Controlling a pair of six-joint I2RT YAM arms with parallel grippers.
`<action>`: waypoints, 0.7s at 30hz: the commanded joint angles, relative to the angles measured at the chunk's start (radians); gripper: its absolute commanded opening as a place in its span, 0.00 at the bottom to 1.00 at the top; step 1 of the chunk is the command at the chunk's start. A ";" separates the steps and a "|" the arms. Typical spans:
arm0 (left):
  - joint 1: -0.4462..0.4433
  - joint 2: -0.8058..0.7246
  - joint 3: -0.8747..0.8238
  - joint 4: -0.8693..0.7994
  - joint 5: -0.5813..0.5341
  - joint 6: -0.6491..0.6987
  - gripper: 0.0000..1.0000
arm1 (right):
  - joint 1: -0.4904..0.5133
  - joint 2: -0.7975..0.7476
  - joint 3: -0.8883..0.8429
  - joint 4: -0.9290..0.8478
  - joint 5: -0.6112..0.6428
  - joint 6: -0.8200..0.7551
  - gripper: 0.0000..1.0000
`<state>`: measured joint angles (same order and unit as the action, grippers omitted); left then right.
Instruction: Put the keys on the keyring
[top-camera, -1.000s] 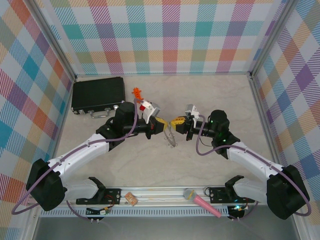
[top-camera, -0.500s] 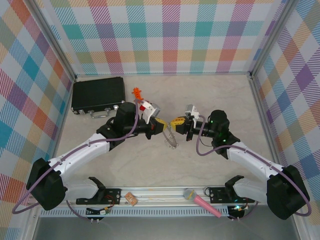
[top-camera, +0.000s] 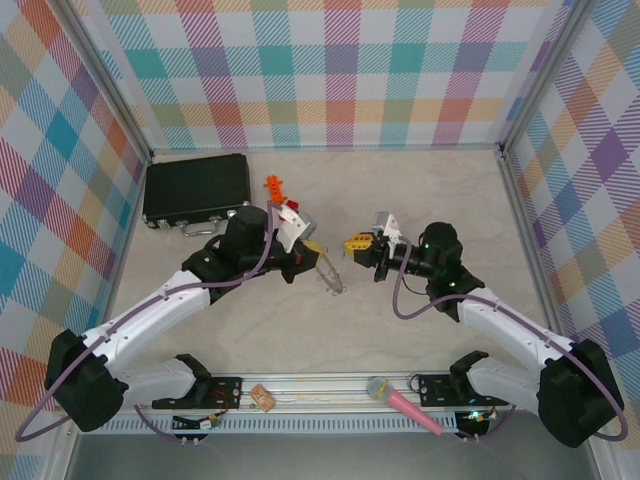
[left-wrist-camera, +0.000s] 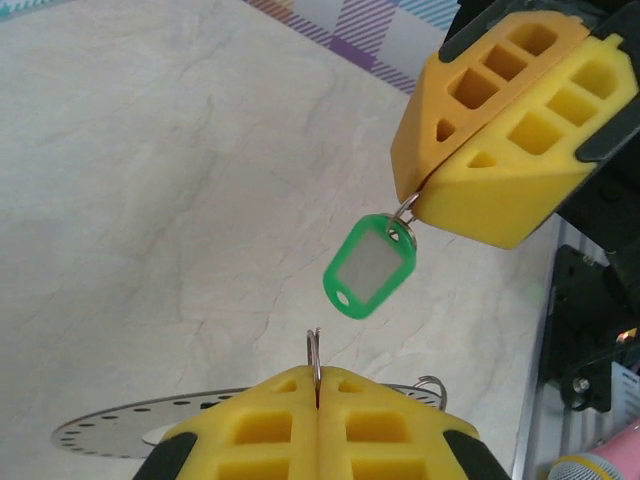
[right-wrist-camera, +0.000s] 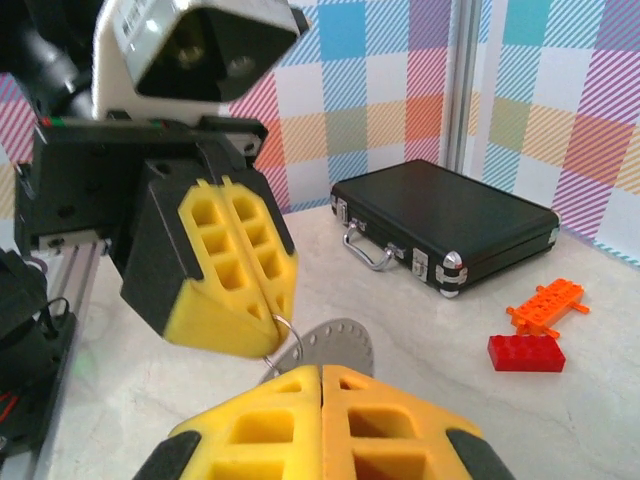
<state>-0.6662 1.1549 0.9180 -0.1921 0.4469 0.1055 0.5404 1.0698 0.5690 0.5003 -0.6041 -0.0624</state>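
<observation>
In the left wrist view my left gripper (left-wrist-camera: 317, 378) is shut on a thin silver wire loop of the keyring (left-wrist-camera: 314, 350), and the keyring's flat perforated grey plate (left-wrist-camera: 100, 440) hangs below. My right gripper (left-wrist-camera: 425, 195) is shut on the small loop of the green key (left-wrist-camera: 370, 265), which dangles a short way above the left fingers without touching the ring. From above, the left gripper (top-camera: 312, 250) and right gripper (top-camera: 350, 243) face each other with a small gap, the keyring (top-camera: 328, 275) hanging between them. The right wrist view shows the left gripper (right-wrist-camera: 262, 318) and the keyring (right-wrist-camera: 330, 345).
A black case (top-camera: 195, 190) lies at the back left, with an orange toy piece (top-camera: 274, 186) and a red block (right-wrist-camera: 527, 352) beside it. A pink microphone (top-camera: 403, 404) and a small tan object (top-camera: 262, 397) rest on the front rail.
The two grippers have drawn apart. The left gripper pulled back to the left with the keyring, and the right gripper barely moved.
</observation>
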 joint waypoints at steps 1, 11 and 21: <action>-0.018 -0.045 0.055 -0.133 -0.052 0.124 0.00 | 0.040 0.003 -0.019 0.021 0.043 -0.127 0.00; -0.024 -0.103 0.057 -0.276 -0.052 0.353 0.00 | 0.196 0.054 0.008 0.003 0.191 -0.324 0.00; -0.029 -0.120 0.050 -0.299 -0.037 0.378 0.00 | 0.260 0.081 0.021 0.026 0.253 -0.393 0.00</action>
<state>-0.6796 1.0477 0.9600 -0.4644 0.3912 0.4511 0.7902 1.1469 0.5575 0.4931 -0.3660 -0.4149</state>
